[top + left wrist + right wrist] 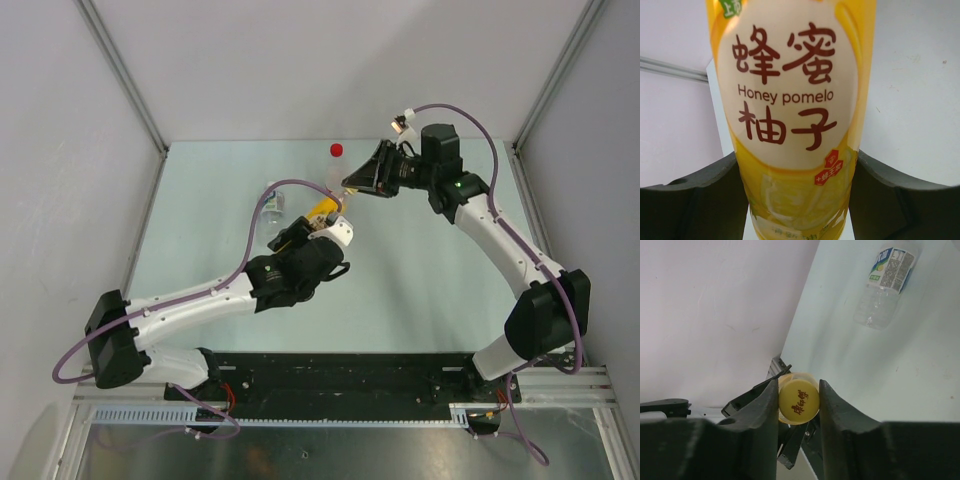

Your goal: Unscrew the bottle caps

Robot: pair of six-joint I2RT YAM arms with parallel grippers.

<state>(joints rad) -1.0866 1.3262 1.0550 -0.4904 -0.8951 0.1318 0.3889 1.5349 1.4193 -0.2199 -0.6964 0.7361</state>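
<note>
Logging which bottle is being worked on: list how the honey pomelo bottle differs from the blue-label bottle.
1. The honey pomelo bottle is clamped in the left gripper; the blue-label bottle lies free on the table.
2. The honey pomelo bottle looks yellow throughout; the blue-label bottle is see-through.
3. The honey pomelo bottle's yellow cap is pinched by the right gripper; nothing touches the blue-label bottle.
Both are small labelled plastic bottles.

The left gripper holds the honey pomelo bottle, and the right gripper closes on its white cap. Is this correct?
The colour is wrong: the cap is yellow, as the right wrist view shows. The left gripper holds the honey pomelo bottle, and the right gripper closes on its yellow cap.
</note>
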